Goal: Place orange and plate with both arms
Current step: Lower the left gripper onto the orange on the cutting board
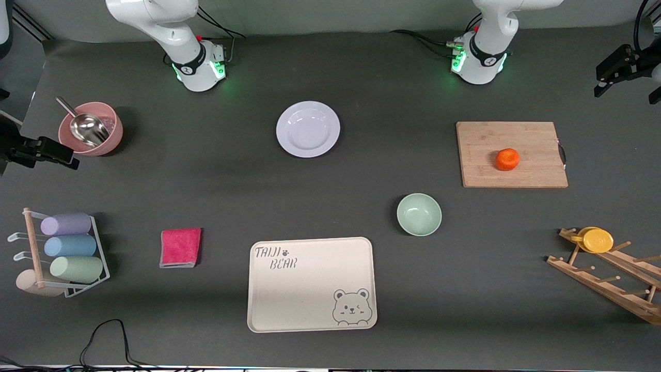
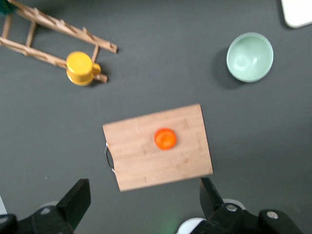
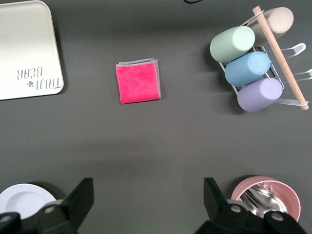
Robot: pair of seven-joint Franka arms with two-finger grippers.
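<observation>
The front view takes in the whole dark surface [image 1: 361, 206] and the two arm bases along its top edge, with the left end effector at its upper right edge and the right one at its left edge. In the left wrist view, the left end effector [image 2: 145, 197] hangs high over the wooden cutting board [image 2: 158, 146], its two black fingers [image 2: 75, 200] spread wide with nothing between them. In the right wrist view, the right end effector [image 3: 146, 200] is likewise spread wide and empty, high over bare surface, with the pink folded cloth [image 3: 138, 83] in the upper middle of that picture and the rack of pastel cups [image 3: 248, 68] at its upper right. The orange [image 1: 507, 159] is small, round and bright, and sits on the cutting board at the middle right of the front view. The plate [image 1: 308, 128] is round, shallow and pale lavender-white with a wide rim; it lies flat at the upper centre of the front view, well apart from the orange, and much of it shows in the lower left corner of the right wrist view. Lower in the front view are the mint-green bowl [image 1: 419, 214] and the cream bear tray [image 1: 311, 284]. Both arms wait raised above the surface.
</observation>
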